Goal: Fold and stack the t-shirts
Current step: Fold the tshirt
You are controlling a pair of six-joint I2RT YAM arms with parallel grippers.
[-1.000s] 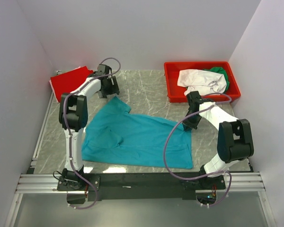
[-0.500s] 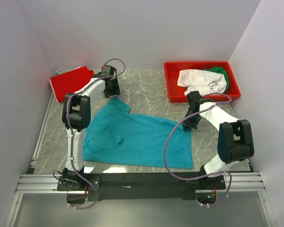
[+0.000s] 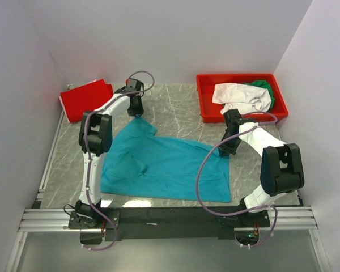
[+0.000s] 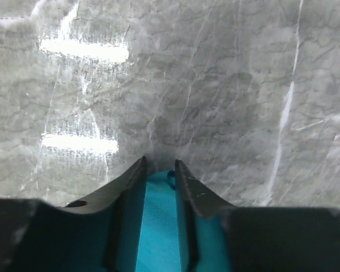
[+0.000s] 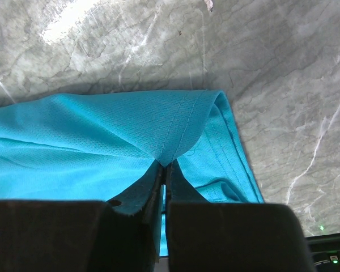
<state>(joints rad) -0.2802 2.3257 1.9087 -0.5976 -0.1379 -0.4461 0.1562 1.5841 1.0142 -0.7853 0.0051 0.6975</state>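
The teal shirt (image 3: 164,167) lies spread mostly flat between the two arms, a soft, fine-meshed knit with shallow wrinkles. Its right hem is lifted into a small peak where the right gripper (image 3: 231,146) pinches it. In the right wrist view that gripper (image 5: 164,165) has its two dark fingers pressed together on a fold of the cloth (image 5: 102,136). A stitched hem runs up from the pinch, and the edge curls over just ahead and to the right of the fingers.

The left gripper (image 3: 137,109) sits at the shirt's far corner. In its own view the fingers (image 4: 158,164) stand a little apart. A narrow strip of teal (image 4: 157,226) shows in the gap between them, ending in a small tip just behind the fingertips.

Left of the left gripper, at the table's far corner, rests the red shirt (image 3: 86,97), folded into a flat block. Beyond the right gripper a rigid red plastic bin (image 3: 204,101) holds the crumpled white shirt (image 3: 241,95), with the green shirt (image 3: 264,86) bunched behind it.

The table (image 3: 181,107) is grey, veined and glossy like marble, with bright glare ahead of the left fingers.
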